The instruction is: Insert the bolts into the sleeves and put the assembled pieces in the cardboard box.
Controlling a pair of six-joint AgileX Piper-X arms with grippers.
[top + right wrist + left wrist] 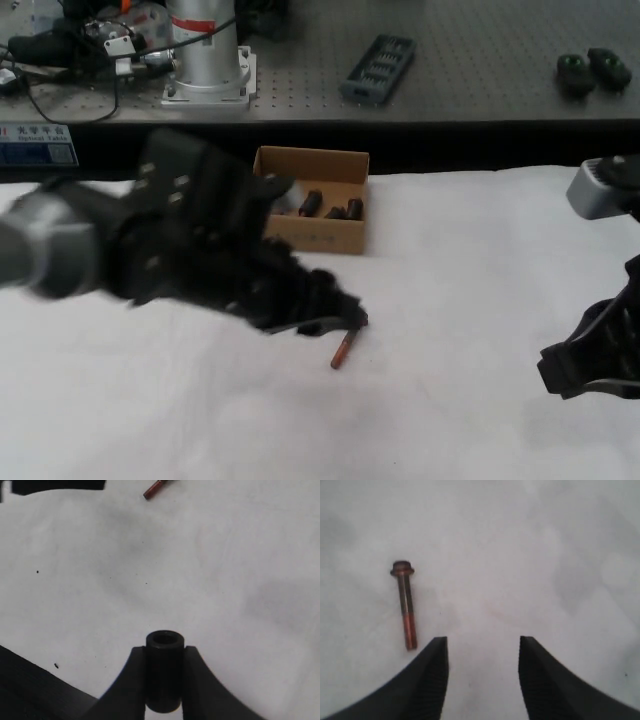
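Observation:
A copper-coloured bolt (405, 602) lies flat on the white cloth, its flanged head pointing away from my left gripper (482, 655). That gripper is open, moving well above the cloth, with the bolt off to one side of its fingers and not between them. In the high view the bolt (344, 349) lies right at the tip of the left arm, mid-bench. My right gripper (165, 652) is shut on a black sleeve (164, 672), bore facing outward, held above the cloth near the bench's right edge (590, 365). The bolt's tip (152, 490) lies far ahead of it.
A cardboard box (312, 200) holding several dark assembled pieces stands behind the left arm at the cloth's back edge. Behind it a metal breadboard carries a post base (207, 60), a black tray (378, 66) and cables. White cloth (460, 300) lies open between the arms.

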